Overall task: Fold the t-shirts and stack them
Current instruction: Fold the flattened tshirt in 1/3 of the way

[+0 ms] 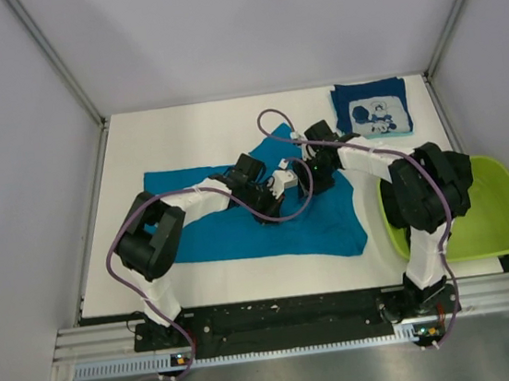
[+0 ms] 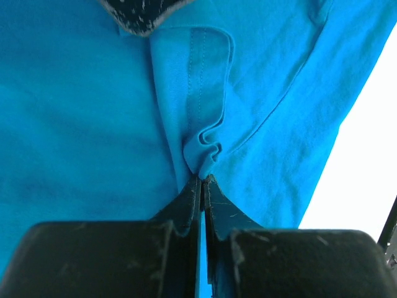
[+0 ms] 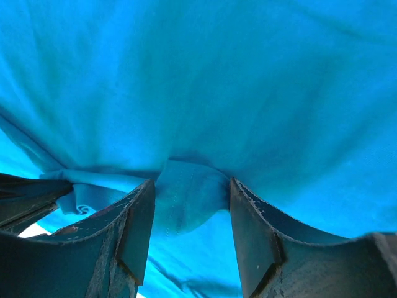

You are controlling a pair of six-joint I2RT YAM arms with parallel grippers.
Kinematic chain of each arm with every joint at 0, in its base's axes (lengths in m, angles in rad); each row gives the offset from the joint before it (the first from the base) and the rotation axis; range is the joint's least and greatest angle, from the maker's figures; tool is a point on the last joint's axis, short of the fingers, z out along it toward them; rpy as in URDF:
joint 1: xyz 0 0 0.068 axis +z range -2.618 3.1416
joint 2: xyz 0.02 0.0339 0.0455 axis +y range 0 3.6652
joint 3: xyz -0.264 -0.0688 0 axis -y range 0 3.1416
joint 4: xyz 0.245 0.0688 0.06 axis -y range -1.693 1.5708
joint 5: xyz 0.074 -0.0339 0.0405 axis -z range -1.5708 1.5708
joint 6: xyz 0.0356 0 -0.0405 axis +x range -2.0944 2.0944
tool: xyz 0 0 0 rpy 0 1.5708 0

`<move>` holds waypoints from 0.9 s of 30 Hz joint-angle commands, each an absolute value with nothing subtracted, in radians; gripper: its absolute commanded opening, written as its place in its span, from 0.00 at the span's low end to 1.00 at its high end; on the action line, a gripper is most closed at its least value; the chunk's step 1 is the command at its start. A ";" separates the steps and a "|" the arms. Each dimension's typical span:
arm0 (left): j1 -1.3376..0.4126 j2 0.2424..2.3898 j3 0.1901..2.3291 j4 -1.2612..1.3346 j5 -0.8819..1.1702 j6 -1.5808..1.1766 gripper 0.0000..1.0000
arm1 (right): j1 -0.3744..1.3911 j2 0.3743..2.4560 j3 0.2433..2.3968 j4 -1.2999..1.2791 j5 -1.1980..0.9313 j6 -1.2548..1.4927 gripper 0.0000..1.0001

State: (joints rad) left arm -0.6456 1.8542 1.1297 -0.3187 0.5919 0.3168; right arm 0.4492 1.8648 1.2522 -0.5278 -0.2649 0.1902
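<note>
The teal-blue t-shirt (image 1: 240, 225) lies spread across the middle of the table. My left gripper (image 1: 284, 185) is shut on a pinched fold of the teal-blue t-shirt (image 2: 205, 155) near a stitched hem. My right gripper (image 1: 304, 173) sits close beside it over the shirt's upper middle, jaws open, with a hemmed flap of the shirt (image 3: 189, 195) lying between the fingers. The navy t-shirt with white cartoon print (image 1: 372, 109) lies folded at the back right. The black t-shirt lies in the lime-green basin.
A lime-green plastic basin (image 1: 495, 217) stands at the right edge, partly behind the right arm. Grey walls enclose the white table (image 1: 183, 134) on three sides. A purple cable loops over both arms.
</note>
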 commanded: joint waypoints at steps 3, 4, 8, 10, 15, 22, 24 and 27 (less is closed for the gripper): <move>-0.653 1.818 1.152 -0.311 0.617 0.328 0.02 | 0.469 1.908 1.282 -0.525 -0.265 0.115 0.46; -0.653 1.816 1.154 -0.313 0.618 0.328 0.02 | 0.472 1.911 1.281 -0.523 -0.258 0.107 0.45; -0.653 1.818 1.155 -0.314 0.604 0.328 0.02 | 0.494 1.910 1.266 -0.523 -0.192 0.074 0.16; -0.653 1.815 1.161 -0.321 0.600 0.330 0.02 | 0.494 1.908 1.262 -0.526 -0.180 0.077 0.00; -0.649 1.807 1.175 -0.330 0.584 0.310 0.00 | 0.486 1.842 1.238 -0.531 -0.120 0.129 0.00; -0.604 1.815 1.187 -0.313 0.609 0.201 0.00 | 0.443 1.698 1.149 -0.519 -0.048 0.256 0.00; -0.595 1.827 1.187 -0.299 0.601 0.167 0.00 | 0.431 1.681 1.129 -0.506 -0.043 0.271 0.00; -0.581 1.873 1.203 -0.299 0.571 0.111 0.00 | 0.407 1.698 1.124 -0.492 -0.060 0.299 0.00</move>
